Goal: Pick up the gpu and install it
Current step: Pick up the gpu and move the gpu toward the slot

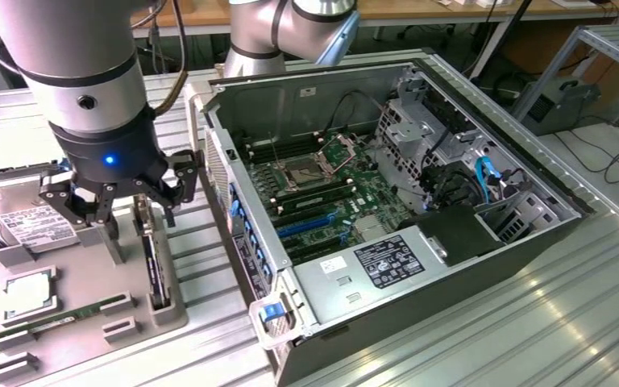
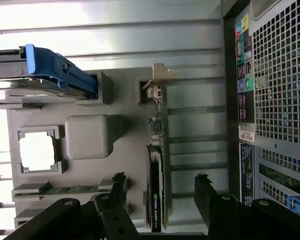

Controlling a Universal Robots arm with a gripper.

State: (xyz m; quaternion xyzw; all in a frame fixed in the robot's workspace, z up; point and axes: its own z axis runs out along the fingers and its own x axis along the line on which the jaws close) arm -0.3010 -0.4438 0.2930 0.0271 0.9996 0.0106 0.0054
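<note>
On the exterior view's left, a grey parts tray [image 1: 86, 278] lies on the ribbed metal table [image 1: 525, 322]. Its pockets hold a silver labelled hard drive [image 1: 25, 222], a CPU [image 1: 30, 292] and a narrow green memory stick [image 1: 62, 320]. Toward the tray's right edge the gpu [image 1: 157, 270] stands on its long edge in a slot, thin and dark from this angle.

Over the gpu hangs the gripper [image 1: 126, 211] of the Universal Robots arm [image 1: 73, 72], with a blue light lit on its body. Its black fingers are spread wide and hold nothing. In the wrist view the gripper [image 2: 160, 182] straddles the gpu [image 2: 158, 130]. One fingertip [image 2: 118, 179] is on the card's black fan side and the other [image 2: 202, 179] on its bare side, and a strip of grey tray shows between the left tip and the card, and ribbed metal table between the right tip and the card. The silver end bracket [image 2: 157, 75] sits at the slot end away from the fingers. The same view takes in the CPU [image 2: 37, 150], the memory stick [image 2: 70, 189] and a blue plastic rail [image 2: 60, 70] on the hard drive.

Just right of the tray, the tower computer case [image 1: 288, 85] lies on its side with the side panel off. Inside are the green motherboard [image 1: 369, 193], the CPU socket [image 1: 304, 171], a silver metal box with a black label [image 1: 380, 262] and a blue cable [image 1: 485, 177]. The wrist view shows the case's perforated rear panel [image 2: 280, 90] close beside the tray.
</note>
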